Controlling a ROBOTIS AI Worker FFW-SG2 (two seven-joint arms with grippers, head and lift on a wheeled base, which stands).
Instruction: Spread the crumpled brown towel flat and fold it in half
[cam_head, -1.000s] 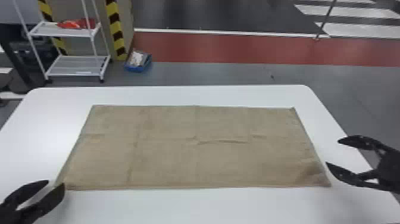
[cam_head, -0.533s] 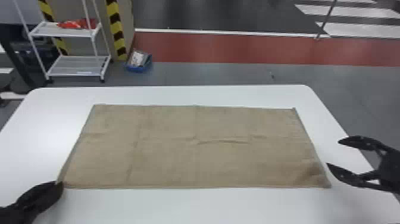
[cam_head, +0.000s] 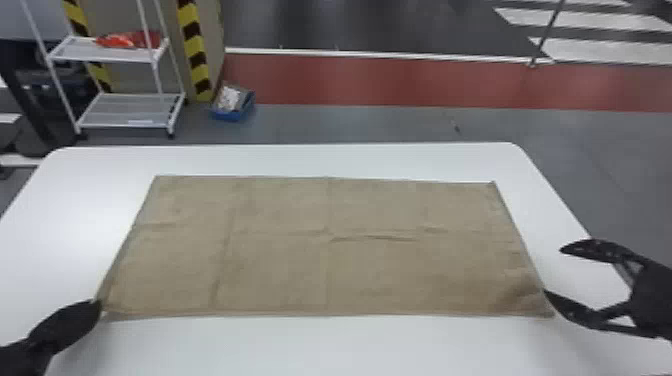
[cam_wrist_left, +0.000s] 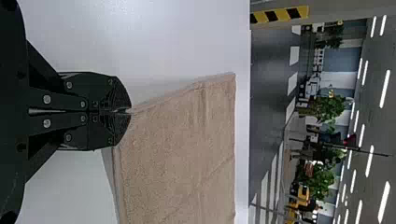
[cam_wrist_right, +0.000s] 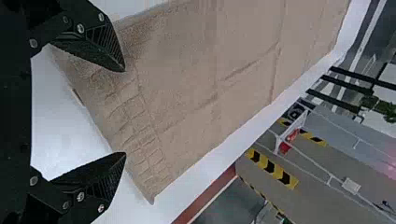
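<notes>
The brown towel (cam_head: 300, 250) lies spread as a wide rectangle, with small creases near its middle. At its near left corner is my left gripper (cam_head: 98, 303); in the left wrist view that gripper (cam_wrist_left: 130, 111) is shut on the corner, the towel (cam_wrist_left: 187, 154) stretching away from the fingertips. My right gripper (cam_head: 552, 270) stands open at the towel's right edge, its lower finger by the near right corner. In the right wrist view the right gripper (cam_wrist_right: 125, 114) has one finger over the towel (cam_wrist_right: 196, 84) and nothing held between its fingers.
The towel rests on a white table (cam_head: 325, 345) with rounded far corners. Beyond it on the floor are a white wire rack (cam_head: 125, 110) and a blue box (cam_head: 232, 107), near a pillar with yellow-black stripes.
My left gripper has closed on the towel's near left corner, after standing open there a second ago. The right gripper and the rest of the towel look nearly unchanged.
</notes>
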